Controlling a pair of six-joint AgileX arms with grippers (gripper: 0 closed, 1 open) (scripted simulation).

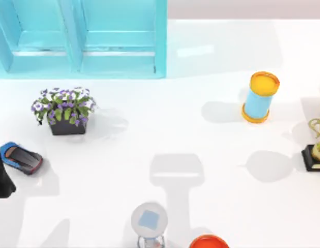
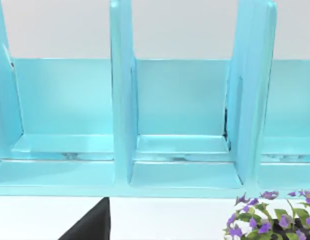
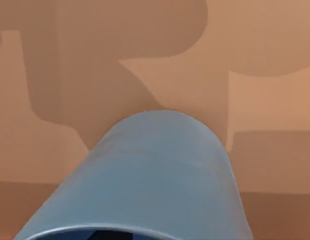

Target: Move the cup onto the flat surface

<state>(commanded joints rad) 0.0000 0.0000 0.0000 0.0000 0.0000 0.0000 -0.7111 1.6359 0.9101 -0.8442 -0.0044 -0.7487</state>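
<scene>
Glossy white tabletop; smooth matt blue cup.

Your left arm is a plain matte black shape at the table's left edge, smooth, without visible cables, screws or markings. A black wedge appears in the left wrist view.

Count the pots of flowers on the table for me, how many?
1. The flower pot stands on the table's left side, in front of the blue shelf.

The glossy white tabletop carries a flower pot, computer mouse, yellow-ended cylinder and turquoise shelf.
</scene>
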